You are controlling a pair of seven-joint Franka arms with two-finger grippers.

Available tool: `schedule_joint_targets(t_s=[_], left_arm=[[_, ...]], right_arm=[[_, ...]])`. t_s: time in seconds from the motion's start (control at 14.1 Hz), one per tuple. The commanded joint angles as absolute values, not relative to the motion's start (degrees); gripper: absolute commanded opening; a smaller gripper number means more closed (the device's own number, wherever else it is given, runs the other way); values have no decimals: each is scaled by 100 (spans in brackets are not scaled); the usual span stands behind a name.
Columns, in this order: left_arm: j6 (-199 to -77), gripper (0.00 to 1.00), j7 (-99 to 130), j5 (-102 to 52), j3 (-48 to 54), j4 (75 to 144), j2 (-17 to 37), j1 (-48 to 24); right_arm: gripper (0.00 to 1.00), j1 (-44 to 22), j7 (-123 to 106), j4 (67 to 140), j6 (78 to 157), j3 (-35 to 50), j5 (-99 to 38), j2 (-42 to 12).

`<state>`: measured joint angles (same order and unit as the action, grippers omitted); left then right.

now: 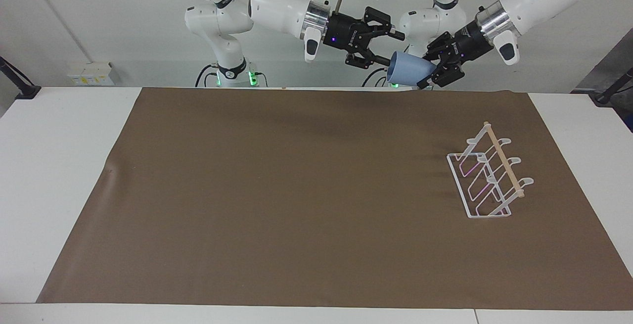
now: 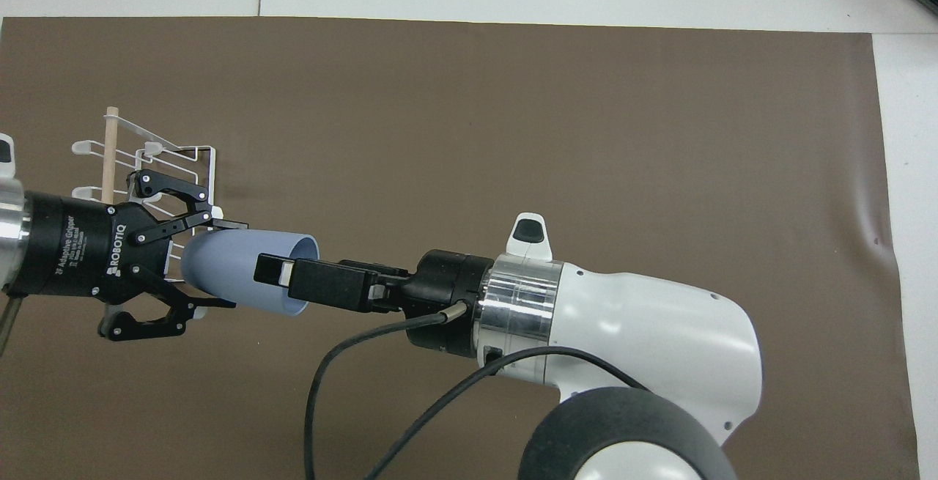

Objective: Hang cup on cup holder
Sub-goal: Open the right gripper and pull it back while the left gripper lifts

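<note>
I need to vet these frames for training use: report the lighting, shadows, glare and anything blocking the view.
Facing view: even, diffuse light; only a faint shadow on the brown mat beside the cup holder; cup sharp and unobstructed. Overhead view: the right arm's white shell fills the lower part, with soft highlights; the left gripper overlaps the cup holder; no blur.
</note>
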<state>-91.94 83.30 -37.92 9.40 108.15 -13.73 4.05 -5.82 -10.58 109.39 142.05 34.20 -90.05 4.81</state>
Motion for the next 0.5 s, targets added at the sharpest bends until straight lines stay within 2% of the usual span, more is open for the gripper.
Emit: schedule_joint_targets(t_s=[0.0, 0.14, 0.43], left_arm=[[-9360, 0, 8104, -3167, 923, 10969, -1547, 387], [-9753, 0, 8068, -2298, 949, 10977, -1521, 290], [-10737, 0, 7981, -1383, 958, 11030, -1459, 334]], right_arm=[[100, -571, -993, 10854, 14326, 3463, -9009, 396], [100, -563, -1124, 10846, 14335, 3454, -8538, 361], [100, -484, -1204, 10837, 14239, 3393, -6194, 325]])
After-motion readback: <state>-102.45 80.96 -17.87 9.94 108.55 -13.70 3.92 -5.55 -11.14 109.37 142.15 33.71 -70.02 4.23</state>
